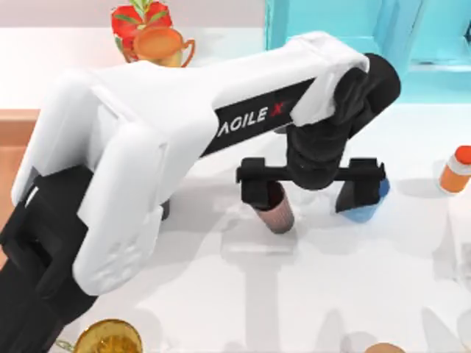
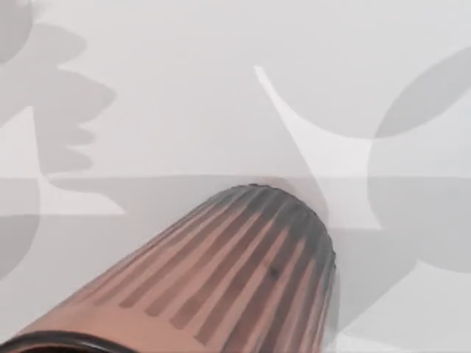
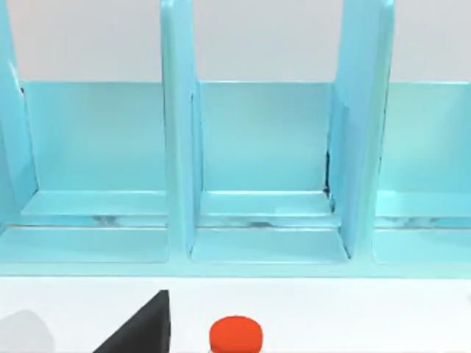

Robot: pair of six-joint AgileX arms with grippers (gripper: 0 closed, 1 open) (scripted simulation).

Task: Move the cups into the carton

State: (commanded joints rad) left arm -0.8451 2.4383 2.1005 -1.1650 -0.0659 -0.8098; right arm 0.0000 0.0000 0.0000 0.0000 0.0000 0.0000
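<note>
At the near edge of the tabletop [image 1: 243,294] a golden trophy [image 1: 108,338] sits by my left arm's base. Farther in, at the middle, my left pincer [image 1: 313,184] hangs with its 2 fingers spread wide apart, clamped on nothing. The brown cup [image 1: 278,212] stands just under the finger on the top view's left, and the blue cup [image 1: 364,209] peeks out from behind the other finger. So each finger is over 1 cup, with neither cup between them as far as I can judge. In the left wrist view the brown cup's ribbed wall [image 2: 243,272] looms very close.

Toward the right edge stands an orange bottle with a red cap [image 1: 456,170]. At the far side are the turquoise shelf [image 1: 346,29] and a second trophy with a plant [image 1: 151,33].

A peach-orange strip at the far left edge [image 1: 16,136] is probably the carton.

Progress: 0 of 2 cups moved, I judge. Both are on the tabletop, ungrasped; every pick and carry is left.

My right pincer: I cannot tell its state.
</note>
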